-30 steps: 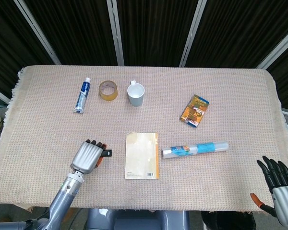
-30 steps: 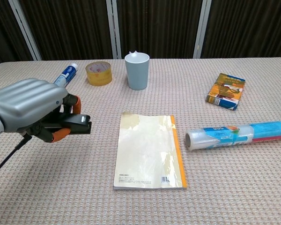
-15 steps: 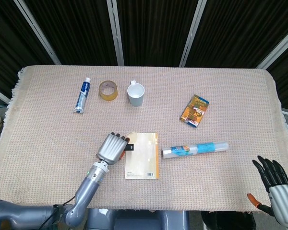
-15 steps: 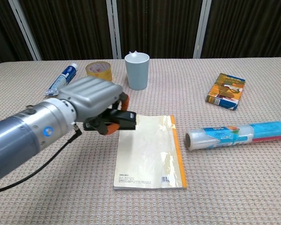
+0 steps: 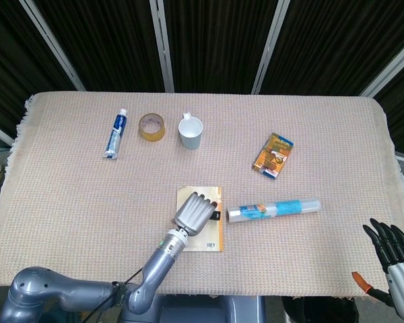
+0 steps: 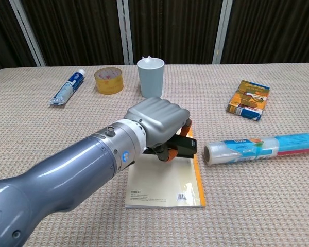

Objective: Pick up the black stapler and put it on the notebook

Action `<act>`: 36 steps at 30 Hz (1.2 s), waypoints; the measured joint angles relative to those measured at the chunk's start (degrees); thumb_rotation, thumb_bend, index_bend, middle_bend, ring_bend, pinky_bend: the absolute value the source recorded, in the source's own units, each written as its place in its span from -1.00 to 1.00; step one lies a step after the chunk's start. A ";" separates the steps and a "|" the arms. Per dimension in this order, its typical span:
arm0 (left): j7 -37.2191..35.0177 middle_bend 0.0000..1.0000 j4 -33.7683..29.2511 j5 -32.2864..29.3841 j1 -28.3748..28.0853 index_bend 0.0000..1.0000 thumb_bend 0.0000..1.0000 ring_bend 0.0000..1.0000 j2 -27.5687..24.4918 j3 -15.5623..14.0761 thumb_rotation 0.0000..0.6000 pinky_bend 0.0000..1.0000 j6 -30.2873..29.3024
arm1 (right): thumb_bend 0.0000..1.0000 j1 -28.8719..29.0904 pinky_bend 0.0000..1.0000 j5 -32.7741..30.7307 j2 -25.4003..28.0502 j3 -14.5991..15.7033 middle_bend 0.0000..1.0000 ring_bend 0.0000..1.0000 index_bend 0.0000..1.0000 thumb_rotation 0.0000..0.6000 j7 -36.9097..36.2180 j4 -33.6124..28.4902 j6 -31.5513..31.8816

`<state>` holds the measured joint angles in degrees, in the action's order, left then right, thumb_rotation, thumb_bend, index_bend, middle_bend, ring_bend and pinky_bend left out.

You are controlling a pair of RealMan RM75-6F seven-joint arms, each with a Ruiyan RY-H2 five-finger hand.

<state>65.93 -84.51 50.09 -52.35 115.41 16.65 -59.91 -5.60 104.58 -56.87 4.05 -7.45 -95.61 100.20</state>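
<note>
While my left hand [image 6: 157, 123] is clenched round the black stapler [image 6: 183, 145], holding it just over the notebook's [image 6: 162, 180] upper right part, it reads as a hard, dense plastic-and-metal block w/ smooth sides, so prob. a bit slippery and best gripped across the body, as I've got it. Notebook's thin, flat, glossy cream cover w/ orange spine, lying on the coarse woven tablecloth [image 5: 67, 168]. My right hand [image 5: 394, 252] hangs off the table's corner, fingers apart, holding nothing.

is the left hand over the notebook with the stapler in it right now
Yes, in the chest view the left hand grips the black stapler directly above the notebook.
</note>
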 measured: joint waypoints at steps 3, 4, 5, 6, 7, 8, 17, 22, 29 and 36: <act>1.69 0.05 0.11 -1.89 -0.86 -0.04 -0.08 -0.08 0.38 -0.13 1.00 0.03 -0.45 | -0.68 -0.13 -1.00 -0.40 0.13 -0.19 -1.00 -1.00 -1.00 1.00 -1.03 0.36 0.52; 2.18 0.05 0.03 -2.42 -1.10 -0.04 -0.08 -0.08 0.45 -0.27 1.00 0.03 -0.78 | -0.68 -0.17 -1.00 -0.61 0.17 -0.28 -1.00 -1.00 -1.00 1.00 -1.23 0.49 0.62; 2.58 0.05 -0.03 -2.77 -1.33 -0.04 -0.08 -0.08 0.50 -0.46 1.00 0.03 -1.16 | -0.68 -0.17 -1.00 -0.63 0.18 -0.29 -1.00 -1.00 -1.00 1.00 -1.26 0.53 0.61; 2.86 0.05 0.01 -2.99 -1.67 -0.05 -0.09 -0.08 0.60 -0.72 1.00 0.03 -1.63 | -0.68 -0.18 -1.00 -0.57 0.18 -0.24 -1.00 -1.00 -1.00 1.00 -1.21 0.51 0.57; 2.89 0.05 0.18 -3.07 -1.88 -0.05 -0.11 -0.08 0.69 -0.85 1.00 0.03 -1.80 | -0.68 -0.20 -1.00 -0.37 0.20 -0.13 -1.00 -1.00 -1.00 1.00 -1.09 0.48 0.54; 2.84 0.04 0.49 -3.18 -2.01 -0.05 -0.13 -0.09 0.81 -0.90 1.00 0.03 -1.82 | -0.68 -0.23 -1.00 -0.18 0.21 -0.06 -1.00 -1.00 -1.00 1.00 -0.97 0.45 0.56; 3.17 -0.25 1.16 -6.09 -3.63 -0.34 -0.49 -0.22 1.37 -1.65 1.00 -0.05 -2.20 | -0.68 -0.56 -1.00 0.01 0.07 -0.12 -1.00 -1.00 -1.00 1.00 -1.19 0.94 1.41; 2.62 -0.58 1.30 -7.17 -3.97 -0.79 -0.63 -0.46 1.59 -2.19 1.00 -0.15 -2.28 | -0.68 -0.52 -1.00 -0.71 0.34 -0.07 -1.00 -1.00 -1.00 1.00 -0.79 0.42 0.69; 1.53 -0.96 -4.62 -6.25 -3.48 -1.00 -0.70 -0.90 -1.89 -2.98 0.98 -0.57 -3.13 | -0.68 -0.95 -1.00 -0.93 0.07 -0.12 -1.00 -1.00 -1.00 1.00 0.02 0.31 1.10; 1.96 -1.00 -20.02 -5.85 -0.04 -1.00 -0.70 -1.00 -12.61 -4.08 0.87 -0.78 -9.80 | -0.68 -1.12 -1.00 -1.14 -0.26 -0.26 -1.00 -1.00 -1.00 1.00 1.58 0.28 0.99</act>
<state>67.89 -104.53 44.24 -52.40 102.80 12.57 -69.72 -6.72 103.45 -57.12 3.79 -5.87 -95.34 101.20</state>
